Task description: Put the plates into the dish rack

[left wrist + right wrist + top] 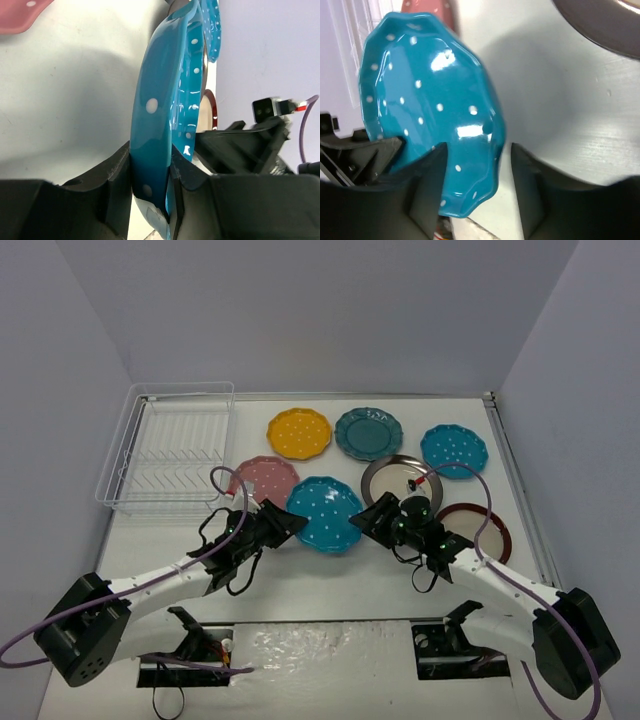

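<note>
A bright blue dotted plate [325, 513] hangs between my two grippers at mid-table. My left gripper [288, 526] is shut on its left rim; in the left wrist view the fingers [117, 172] pinch the plate [165, 100] edge-on. My right gripper [372, 523] stands open around the opposite rim. In the right wrist view the plate [430, 100] rests against one finger [425, 185], with a clear gap to the other. The dish rack [165, 450], clear with white tines, sits at the back left and holds nothing.
On the table lie a pink plate [263, 480], a yellow plate [299, 433], a dark teal plate [368, 433], another blue plate [454, 451] and two dark-rimmed cream plates [400, 478] [480, 530]. Grey walls close in on three sides.
</note>
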`<action>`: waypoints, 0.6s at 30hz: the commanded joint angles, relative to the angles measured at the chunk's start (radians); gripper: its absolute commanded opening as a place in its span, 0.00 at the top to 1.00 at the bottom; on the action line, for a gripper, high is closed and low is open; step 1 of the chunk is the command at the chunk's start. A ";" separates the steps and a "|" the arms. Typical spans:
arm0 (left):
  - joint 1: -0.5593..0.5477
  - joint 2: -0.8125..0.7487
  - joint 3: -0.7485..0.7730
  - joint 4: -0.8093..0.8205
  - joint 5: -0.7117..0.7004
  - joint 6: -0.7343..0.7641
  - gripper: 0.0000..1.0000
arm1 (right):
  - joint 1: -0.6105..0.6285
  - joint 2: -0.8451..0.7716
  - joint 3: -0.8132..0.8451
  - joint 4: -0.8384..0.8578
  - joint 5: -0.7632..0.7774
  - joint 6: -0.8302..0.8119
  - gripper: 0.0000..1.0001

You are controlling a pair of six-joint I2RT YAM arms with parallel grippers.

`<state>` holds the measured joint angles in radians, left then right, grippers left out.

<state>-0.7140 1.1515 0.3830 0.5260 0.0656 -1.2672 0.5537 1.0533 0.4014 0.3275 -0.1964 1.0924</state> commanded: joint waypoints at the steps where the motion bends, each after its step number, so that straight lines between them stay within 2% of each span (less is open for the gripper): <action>1: -0.016 -0.104 0.083 0.170 0.018 0.063 1.00 | 0.011 -0.070 0.067 0.078 -0.003 -0.050 0.32; 4: -0.016 -0.134 0.092 0.151 0.008 0.079 1.00 | 0.009 -0.091 0.091 0.024 0.024 -0.082 0.10; 6: -0.016 -0.157 0.103 0.126 0.003 0.098 1.00 | 0.009 -0.107 0.103 -0.006 0.047 -0.116 0.01; 11: -0.015 -0.212 0.210 -0.092 -0.037 0.224 1.00 | 0.003 -0.161 0.161 -0.130 0.124 -0.215 0.00; 18: -0.012 -0.257 0.457 -0.474 -0.164 0.487 1.00 | -0.001 -0.320 0.242 -0.277 0.210 -0.341 0.00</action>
<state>-0.7250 0.9709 0.5884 0.0957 -0.0021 -0.9632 0.5568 0.8437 0.5608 0.1023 -0.0716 0.8630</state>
